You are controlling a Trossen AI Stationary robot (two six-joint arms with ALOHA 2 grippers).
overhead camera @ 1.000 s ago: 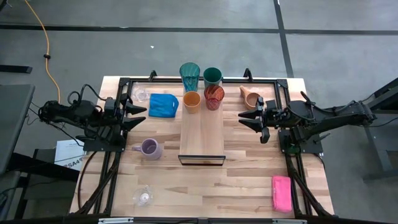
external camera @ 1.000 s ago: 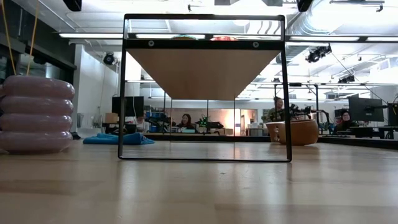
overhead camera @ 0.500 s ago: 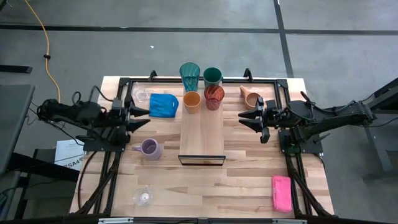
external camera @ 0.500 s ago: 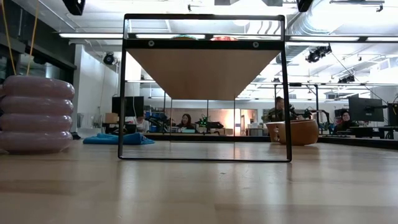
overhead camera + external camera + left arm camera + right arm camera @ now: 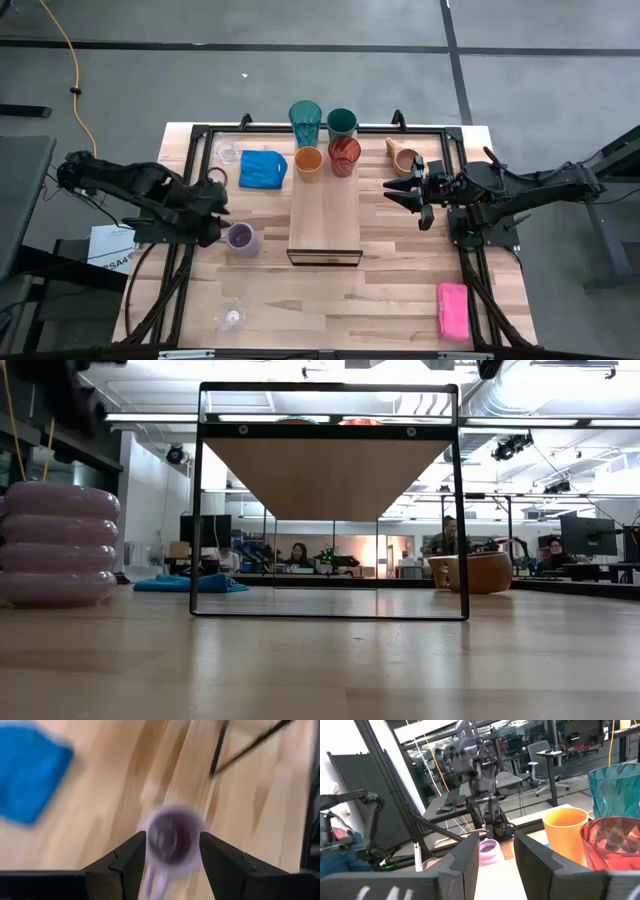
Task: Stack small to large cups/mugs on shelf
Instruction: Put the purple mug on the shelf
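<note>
Left gripper [image 5: 172, 855], fingers part open, hangs over the lavender mug [image 5: 240, 238] at the shelf's [image 5: 325, 215] nine o'clock; right gripper [image 5: 400, 192] waits empty, fingers apart, at three o'clock.

High view: mounted overhead, facing straight down, covering the whole surface [image 5: 400, 290] and surrounding floor.

Low view: set at surface height near one edge, facing level across it into the room beyond. It sits close to the lavender mug [image 5: 58, 543] and looks through the shelf [image 5: 328, 470] end-on.

Left wrist view: points down, very near the lavender mug [image 5: 172, 840], framed between the left pincer [image 5: 172, 852] fingers.

Right wrist view: looks level across the surface from beside the orange cup [image 5: 565, 837] toward the opposite arm.

Shared: all four views take in the lavender mug; high and low views share the shelf [image 5: 325, 215].
</note>
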